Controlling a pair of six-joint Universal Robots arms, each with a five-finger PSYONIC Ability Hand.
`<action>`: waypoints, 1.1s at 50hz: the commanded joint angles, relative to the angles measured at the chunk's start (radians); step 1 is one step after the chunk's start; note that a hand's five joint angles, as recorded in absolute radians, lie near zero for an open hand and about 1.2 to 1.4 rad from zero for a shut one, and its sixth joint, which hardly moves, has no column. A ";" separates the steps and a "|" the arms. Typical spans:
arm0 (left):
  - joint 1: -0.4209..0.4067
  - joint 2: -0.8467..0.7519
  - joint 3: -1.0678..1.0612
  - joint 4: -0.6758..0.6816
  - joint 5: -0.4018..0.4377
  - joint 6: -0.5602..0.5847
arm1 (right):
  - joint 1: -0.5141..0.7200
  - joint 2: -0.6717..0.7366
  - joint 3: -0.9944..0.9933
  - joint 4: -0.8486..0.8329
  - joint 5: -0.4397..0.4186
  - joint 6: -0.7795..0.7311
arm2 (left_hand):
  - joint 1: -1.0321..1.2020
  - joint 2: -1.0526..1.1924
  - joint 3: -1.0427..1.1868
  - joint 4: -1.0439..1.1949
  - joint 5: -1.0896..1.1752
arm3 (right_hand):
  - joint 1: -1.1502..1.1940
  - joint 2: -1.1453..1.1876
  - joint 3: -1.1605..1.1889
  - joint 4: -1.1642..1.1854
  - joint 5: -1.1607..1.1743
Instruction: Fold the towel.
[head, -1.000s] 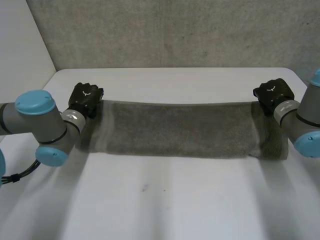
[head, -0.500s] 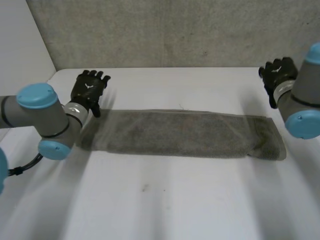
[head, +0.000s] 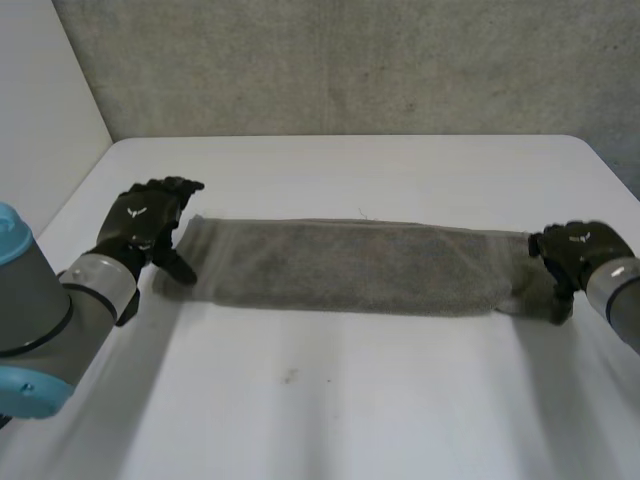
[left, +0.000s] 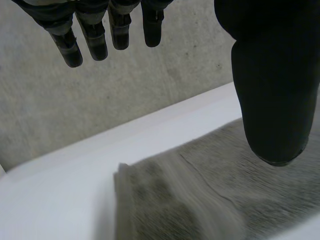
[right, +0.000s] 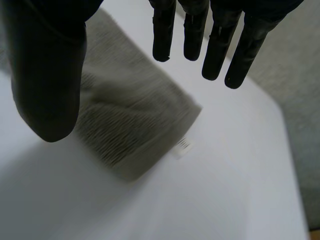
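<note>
I see the grey towel (head: 350, 265) lying as a long folded strip across the white worktop (head: 350, 400). The left robot hand (head: 145, 225) is at its left end and the right robot hand (head: 575, 250) at its right end. Both have straight, spread fingers and hold nothing.

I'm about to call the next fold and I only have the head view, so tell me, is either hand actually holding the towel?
Observer: Not the left. Its wrist view shows the left hand with straight fingers held apart from the thumb, nothing between them. The towel end lies on the table beneath.
Operator: And the right?
Observer: Open too. The right hand has straight, spread fingers above the towel's other end and holds nothing.
Operator: Anything marking that end?
Observer: A small white tag sticks out at the towel's corner there.
</note>
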 joint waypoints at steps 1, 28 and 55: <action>-0.006 0.006 -0.048 0.003 -0.002 -0.026 | -0.065 0.014 0.080 -0.077 -0.110 0.061 | -0.001 0.009 0.008 0.008 -0.029 | 0.091 0.117 0.103 0.095 0.073; 0.000 0.010 -0.083 0.013 -0.009 -0.032 | -0.169 0.158 0.058 -0.287 -0.133 0.064 | -0.001 0.009 0.008 0.008 -0.029 | 1.021 1.046 1.033 1.025 1.003; 0.001 0.022 -0.092 0.015 -0.010 -0.034 | 0.202 0.124 -0.256 -0.281 0.036 -0.197 | -0.001 0.009 0.008 0.008 -0.029 | 1.021 1.046 1.033 1.025 1.003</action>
